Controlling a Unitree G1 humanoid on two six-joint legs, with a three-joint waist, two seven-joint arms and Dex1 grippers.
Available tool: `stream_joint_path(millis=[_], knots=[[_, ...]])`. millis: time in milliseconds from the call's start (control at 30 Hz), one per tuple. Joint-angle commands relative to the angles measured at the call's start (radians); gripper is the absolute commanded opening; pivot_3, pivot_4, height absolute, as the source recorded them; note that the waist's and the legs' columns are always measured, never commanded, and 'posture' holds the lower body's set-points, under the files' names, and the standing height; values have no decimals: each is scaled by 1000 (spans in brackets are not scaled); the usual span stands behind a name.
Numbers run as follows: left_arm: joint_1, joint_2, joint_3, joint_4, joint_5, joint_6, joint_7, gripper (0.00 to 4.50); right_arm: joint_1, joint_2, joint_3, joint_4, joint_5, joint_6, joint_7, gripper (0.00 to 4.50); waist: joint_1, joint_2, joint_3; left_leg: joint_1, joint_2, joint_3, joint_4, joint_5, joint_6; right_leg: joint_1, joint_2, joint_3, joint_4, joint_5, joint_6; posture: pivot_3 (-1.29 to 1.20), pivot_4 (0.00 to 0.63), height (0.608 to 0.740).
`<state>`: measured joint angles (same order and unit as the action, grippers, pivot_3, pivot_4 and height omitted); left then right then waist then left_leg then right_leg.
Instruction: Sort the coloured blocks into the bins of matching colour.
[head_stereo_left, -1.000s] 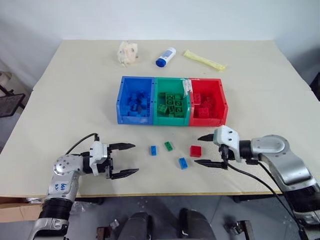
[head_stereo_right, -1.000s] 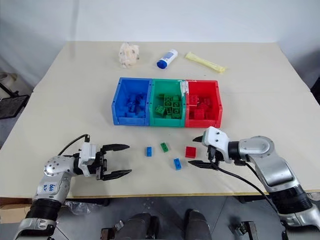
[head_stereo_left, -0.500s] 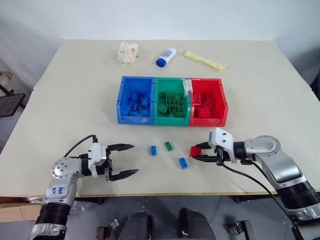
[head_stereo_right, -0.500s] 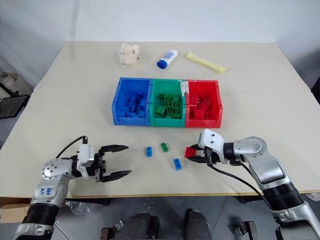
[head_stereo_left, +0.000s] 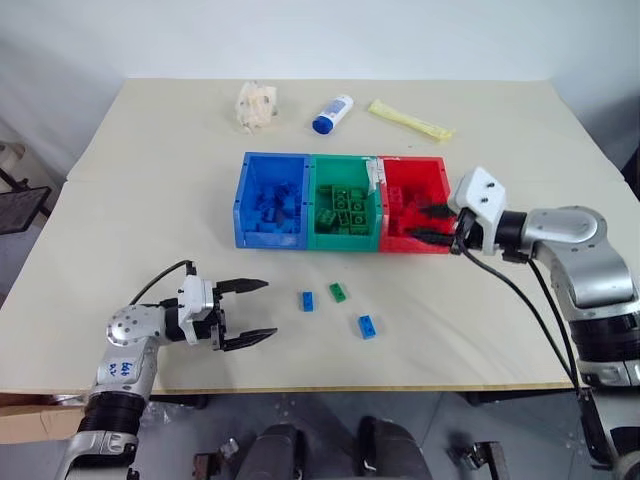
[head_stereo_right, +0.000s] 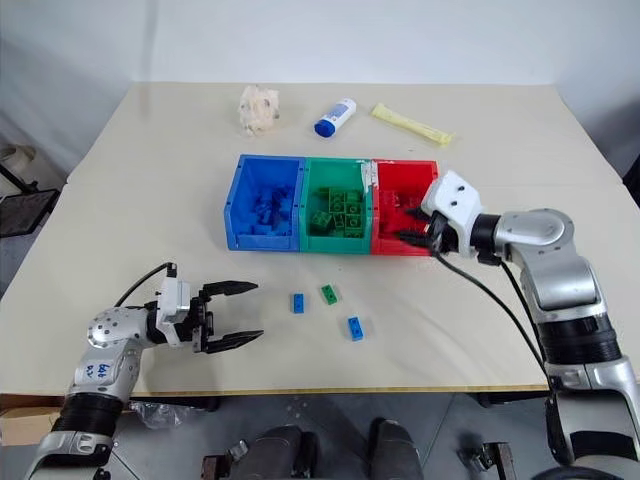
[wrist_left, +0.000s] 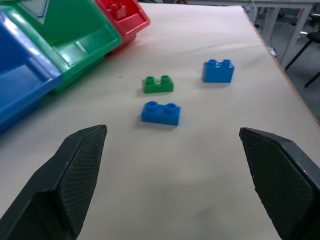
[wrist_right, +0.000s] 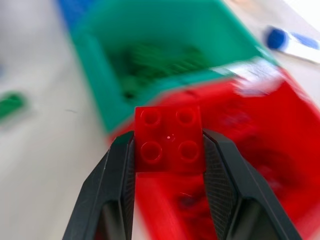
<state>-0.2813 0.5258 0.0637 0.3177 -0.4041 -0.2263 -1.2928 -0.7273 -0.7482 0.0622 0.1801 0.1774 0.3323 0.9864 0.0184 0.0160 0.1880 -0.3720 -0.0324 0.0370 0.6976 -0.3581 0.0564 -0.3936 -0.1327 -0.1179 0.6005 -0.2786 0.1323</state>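
Since a second ago the right tool (head_stereo_right: 412, 226) has closed on the red block (wrist_right: 168, 138) that lay on the table near the bins and carried it up and away to the red bin (head_stereo_left: 441, 192); the left tool has not shifted.

Going from the left: the left tool (head_stereo_left: 246, 312) hovers low over the near left part of the table (head_stereo_left: 150, 200), its jaws spread wide and empty, pointing toward the loose blocks. To its right lie a blue block (head_stereo_left: 307, 300), a green block (head_stereo_left: 338, 292) and a second blue block (head_stereo_left: 367, 326), all apart from one another, with bare table around each. Beyond them stand the joined bins: the blue bin (head_stereo_left: 243, 196), the green bin (head_stereo_left: 318, 235) and the red one, each already holding blocks of its own colour.

On the right, the right tool pinches the red block between its two fingers, at the near left corner of the red bin.

The step in hand is, I judge, the delivery of the red block. The next move calls for bringing it fully over the bin's opening, clear of the near wall and of the green bin's shared wall, then letting go. Open room lies to the right of the bins and between them and the table's near edge.
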Motion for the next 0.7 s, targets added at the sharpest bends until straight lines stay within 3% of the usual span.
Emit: stream_joint_path(millis=[33,300,600,700], knots=[[-34,-4,2,31,0,-28,-17,4500,-104,26,-29,138,-45,-63,-80,1795,-6,0,0,0,0,1,0,0,0,0,0,0,0,0,0,0,150,740],[-77,-5,0,73,4,-44,-29,4500,-102,26,-24,125,-31,-96,-33,4449,-22,0,0,-1,0,0,-1,0,0,0,0,-2,0,0,0,0,150,740],[-118,-8,-7,126,8,-57,-65,4500,75,-53,-96,-101,68,-52,71,4480,-16,0,0,-1,0,0,0,0,1,0,-1,-2,1,0,0,0,150,740],[-151,-3,-8,181,15,-75,-95,4500,276,-132,-179,-230,141,-68,166,4480,-1,0,0,-1,0,-1,0,0,1,0,0,-3,1,0,0,0,150,740]])
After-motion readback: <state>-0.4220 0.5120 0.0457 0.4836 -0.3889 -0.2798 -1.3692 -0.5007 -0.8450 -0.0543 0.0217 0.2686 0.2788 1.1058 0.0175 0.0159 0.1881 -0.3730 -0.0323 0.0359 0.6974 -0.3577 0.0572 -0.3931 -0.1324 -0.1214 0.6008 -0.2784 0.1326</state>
